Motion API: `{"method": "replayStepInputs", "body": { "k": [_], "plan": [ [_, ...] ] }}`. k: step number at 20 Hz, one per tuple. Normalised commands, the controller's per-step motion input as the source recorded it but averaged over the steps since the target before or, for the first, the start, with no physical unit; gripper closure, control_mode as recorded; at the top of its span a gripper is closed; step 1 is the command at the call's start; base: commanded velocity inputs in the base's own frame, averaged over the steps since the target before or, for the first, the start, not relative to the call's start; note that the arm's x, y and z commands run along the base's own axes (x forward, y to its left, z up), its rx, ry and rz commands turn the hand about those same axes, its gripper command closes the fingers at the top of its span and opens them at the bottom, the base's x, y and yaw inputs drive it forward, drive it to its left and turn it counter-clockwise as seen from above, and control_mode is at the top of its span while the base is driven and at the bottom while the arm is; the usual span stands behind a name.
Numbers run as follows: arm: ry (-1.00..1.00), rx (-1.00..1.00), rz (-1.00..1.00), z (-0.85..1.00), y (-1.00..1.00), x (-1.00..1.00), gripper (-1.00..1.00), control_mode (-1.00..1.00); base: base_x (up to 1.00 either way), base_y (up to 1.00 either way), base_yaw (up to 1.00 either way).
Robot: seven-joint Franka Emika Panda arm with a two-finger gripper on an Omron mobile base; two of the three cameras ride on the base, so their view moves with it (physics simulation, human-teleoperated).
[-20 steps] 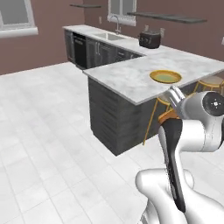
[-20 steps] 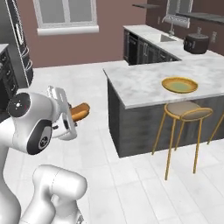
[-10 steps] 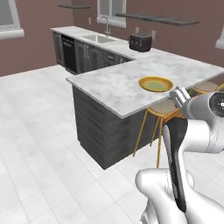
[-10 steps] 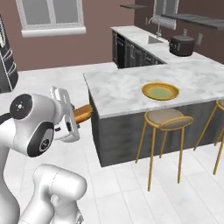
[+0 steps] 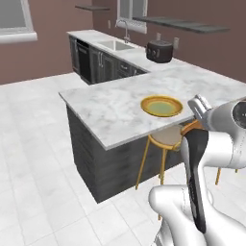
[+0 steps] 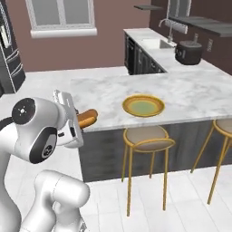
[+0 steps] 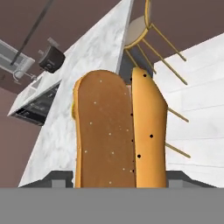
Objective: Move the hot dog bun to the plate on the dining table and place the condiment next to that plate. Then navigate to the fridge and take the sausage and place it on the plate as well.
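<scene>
Brown walls (image 5: 53, 53) with white-framed windows (image 6: 63, 16) enclose a white tiled floor (image 5: 33, 158). Gold-legged stools (image 6: 145, 149) stand along a marble worktop (image 5: 115, 103). Dark cabinets (image 5: 103, 65) carry a sink (image 5: 115, 44).

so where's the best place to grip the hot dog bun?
Across its two long sides near one end, as the claw has it now: the hot dog bun is long and narrow with a lengthwise split, so pinching across presses the halves together.

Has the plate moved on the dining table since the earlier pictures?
No. The plate stays near the dining table's front edge above a stool; the camera moved.
</scene>
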Motion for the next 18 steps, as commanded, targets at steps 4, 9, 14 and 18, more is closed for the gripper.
{"method": "replayStepInputs", "body": {
  "k": [4,9,14,18],
  "plan": [
    [0.0,0.0,0.0,0.0,0.0,0.0,1.0,1.0,0.83,-0.74,0.33],
    [0.0,0.0,0.0,0.0,0.0,0.0,1.0,1.0,0.76,-0.73,0.35],
    [0.0,0.0,0.0,0.0,0.0,0.0,1.0,1.0,0.79,-0.59,0.32],
    [0.0,0.0,0.0,0.0,0.0,0.0,1.0,1.0,0.93,-0.39,0.25]
  ]
}}
